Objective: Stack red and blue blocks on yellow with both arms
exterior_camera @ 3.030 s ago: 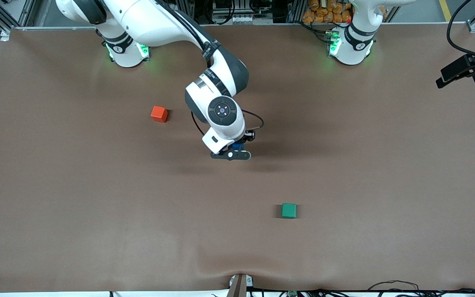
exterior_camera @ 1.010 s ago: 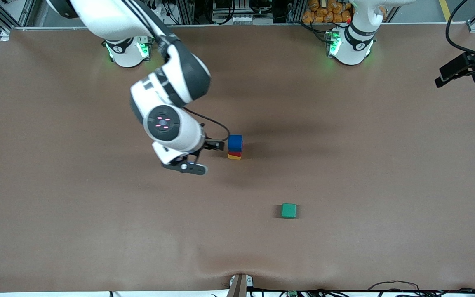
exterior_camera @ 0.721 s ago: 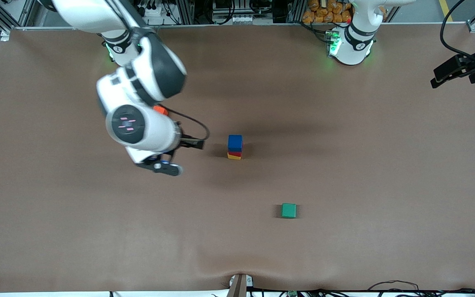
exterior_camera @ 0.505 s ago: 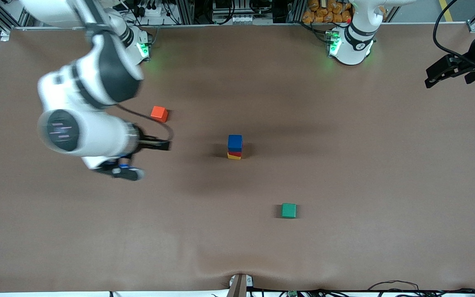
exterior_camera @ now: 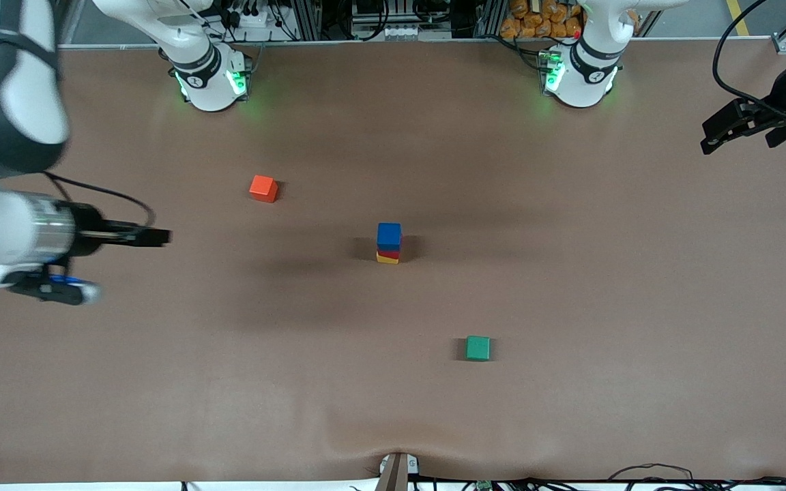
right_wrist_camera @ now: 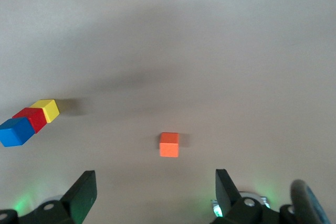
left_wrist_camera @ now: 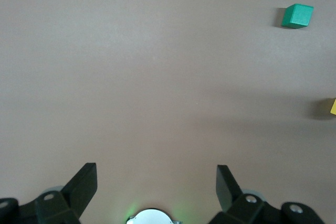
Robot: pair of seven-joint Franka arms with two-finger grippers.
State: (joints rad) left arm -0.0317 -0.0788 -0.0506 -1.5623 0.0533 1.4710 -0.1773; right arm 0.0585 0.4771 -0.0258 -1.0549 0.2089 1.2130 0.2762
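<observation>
Three cubes stand stacked mid-table: blue block (exterior_camera: 389, 235) on red block (exterior_camera: 388, 254) on yellow block (exterior_camera: 387, 259), so the task looks done, though the lower two show only as thin slivers from the front. The right gripper (right_wrist_camera: 155, 190), fingers spread and empty, hangs over its arm's end of the table, well apart from the stack. The left gripper (left_wrist_camera: 156, 187), also spread and empty, waits over its arm's end.

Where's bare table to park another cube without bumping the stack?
Widest patch: between the green cube and the front edge. Also bare: from the stack toward the left arm's end, under the open left end effector. Tightest: between the orange cube and the stack; the open right end effector hangs beyond the orange cube, toward its own end.
</observation>
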